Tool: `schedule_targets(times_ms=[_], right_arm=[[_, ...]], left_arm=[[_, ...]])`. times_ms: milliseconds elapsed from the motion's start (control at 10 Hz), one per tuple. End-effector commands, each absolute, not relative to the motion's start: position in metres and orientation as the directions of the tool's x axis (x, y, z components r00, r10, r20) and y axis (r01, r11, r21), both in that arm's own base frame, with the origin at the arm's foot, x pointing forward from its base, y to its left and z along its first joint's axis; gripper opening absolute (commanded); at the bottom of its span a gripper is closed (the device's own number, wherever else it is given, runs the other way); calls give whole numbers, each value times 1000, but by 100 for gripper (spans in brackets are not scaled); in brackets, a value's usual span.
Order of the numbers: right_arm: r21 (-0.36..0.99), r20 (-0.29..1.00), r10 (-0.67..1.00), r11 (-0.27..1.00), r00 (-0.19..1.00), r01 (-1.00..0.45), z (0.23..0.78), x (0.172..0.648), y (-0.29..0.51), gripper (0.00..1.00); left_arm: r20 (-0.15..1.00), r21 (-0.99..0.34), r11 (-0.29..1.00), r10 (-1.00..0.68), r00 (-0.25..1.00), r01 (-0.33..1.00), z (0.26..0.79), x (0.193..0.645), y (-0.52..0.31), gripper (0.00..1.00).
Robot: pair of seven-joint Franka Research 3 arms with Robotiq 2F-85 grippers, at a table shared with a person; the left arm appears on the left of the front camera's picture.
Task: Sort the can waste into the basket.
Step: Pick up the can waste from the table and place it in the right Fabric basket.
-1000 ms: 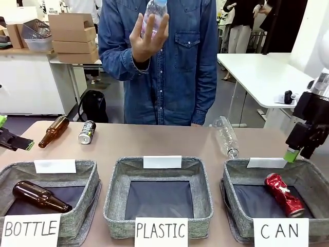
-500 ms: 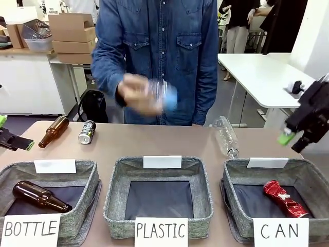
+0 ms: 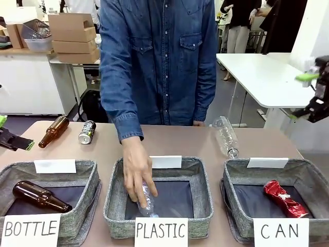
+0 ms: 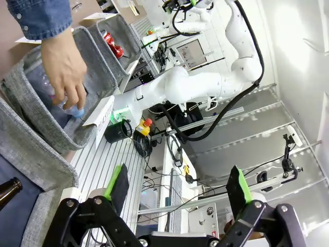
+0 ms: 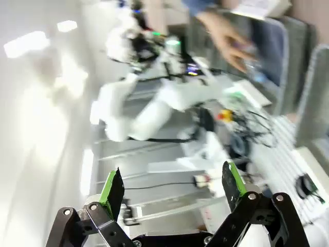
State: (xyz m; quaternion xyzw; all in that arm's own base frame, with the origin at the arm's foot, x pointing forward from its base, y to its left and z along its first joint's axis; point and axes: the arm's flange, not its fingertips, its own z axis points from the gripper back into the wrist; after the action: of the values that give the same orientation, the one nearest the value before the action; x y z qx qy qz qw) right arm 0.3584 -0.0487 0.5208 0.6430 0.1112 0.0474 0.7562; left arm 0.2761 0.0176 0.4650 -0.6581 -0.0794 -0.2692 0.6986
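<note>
The table [image 3: 103,152] carries three grey baskets in a row along its near edge, and a person [image 3: 154,62] in a denim shirt leans over from the far side, a hand [image 3: 134,177] down inside the middle PLASTIC basket [image 3: 114,206] on a clear bottle [image 3: 147,205]. The BOTTLE basket [image 3: 88,203] on the left holds a brown bottle [image 3: 41,196], and the CAN basket [image 3: 230,198] on the right already holds the red can [image 3: 284,198], lying slantwise on its dark bottom. In the front view the right gripper [image 5: 172,182] hangs raised off the table's right end, its fingers spread wide with nothing between them; the left gripper [image 4: 177,188] sits low at the far left, equally wide apart and empty. Behind the baskets lie a second clear bottle [image 3: 226,135], a second brown bottle [image 3: 53,131] and, just beside it, the black can [image 3: 87,132]. By my reading one can is sorted and the black one is next: it lies nearest the left gripper, which would need to close on the can, not the neighbouring bottle, then carry it across to the far basket clear of the person's arm
</note>
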Motion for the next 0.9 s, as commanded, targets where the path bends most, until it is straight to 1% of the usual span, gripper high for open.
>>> schedule_targets(times_ms=[0, 100, 800], right_arm=[[990, -134, 89, 53, 987, 130, 519, 367, -45, 100], [983, -107, 215, 169, 971, 71, 521, 358, -49, 100], [983, -107, 215, 169, 971, 71, 521, 358, -49, 100]], left_arm=[[470, -877, -27, -258, 844, 480, 468, 275, 15, 100], [470, -877, -27, -258, 844, 480, 468, 275, 15, 100], [470, -877, -27, -258, 844, 480, 468, 275, 15, 100]])
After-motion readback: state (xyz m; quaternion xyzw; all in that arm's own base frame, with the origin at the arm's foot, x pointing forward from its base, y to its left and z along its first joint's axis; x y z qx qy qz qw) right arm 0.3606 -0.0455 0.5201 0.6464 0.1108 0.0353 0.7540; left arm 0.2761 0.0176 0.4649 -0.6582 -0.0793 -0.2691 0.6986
